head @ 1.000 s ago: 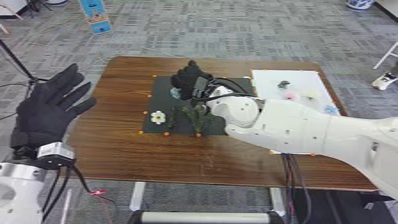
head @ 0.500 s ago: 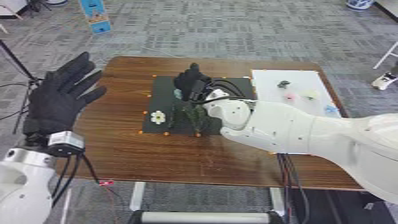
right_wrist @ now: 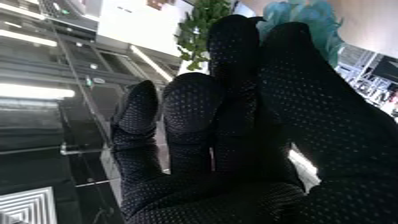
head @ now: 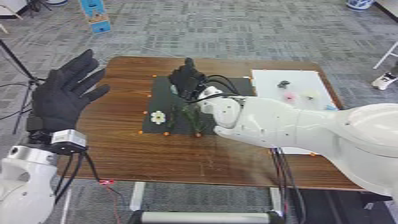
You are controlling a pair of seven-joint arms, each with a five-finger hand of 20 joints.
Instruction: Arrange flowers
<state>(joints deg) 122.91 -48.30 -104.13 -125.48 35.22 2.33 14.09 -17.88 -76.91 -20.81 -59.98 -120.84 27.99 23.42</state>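
**Right hand pinches a pale blue flower above the black mat**

The thumb and the fingertip beside it are close together, clamped on the pale blue flower (right_wrist: 327, 25), and the other fingers are raised close by. This is the right hand (head: 185, 77), a little above the middle of the head view, over the upper part of the black mat (head: 155, 102). In the right wrist view, some green leaves (right_wrist: 200, 30) are near the fingertips.

The left hand (head: 58, 102) is at the left side of the frame, raised, with its fingers straight and apart from each other.

On the mat, left of the frame's middle, lies a white flower (head: 158, 117). Just to the right of it are green stems (head: 191, 117).

In the upper right part of the frame is a white sheet (head: 266, 77). On it lie a dark green piece (head: 283, 84), a pink flower (head: 290, 95), a pale yellow flower (head: 310, 94) and, near the right edge, a light blue flower (head: 330, 107). Mat and sheet both lie on the brown table (head: 160, 160).
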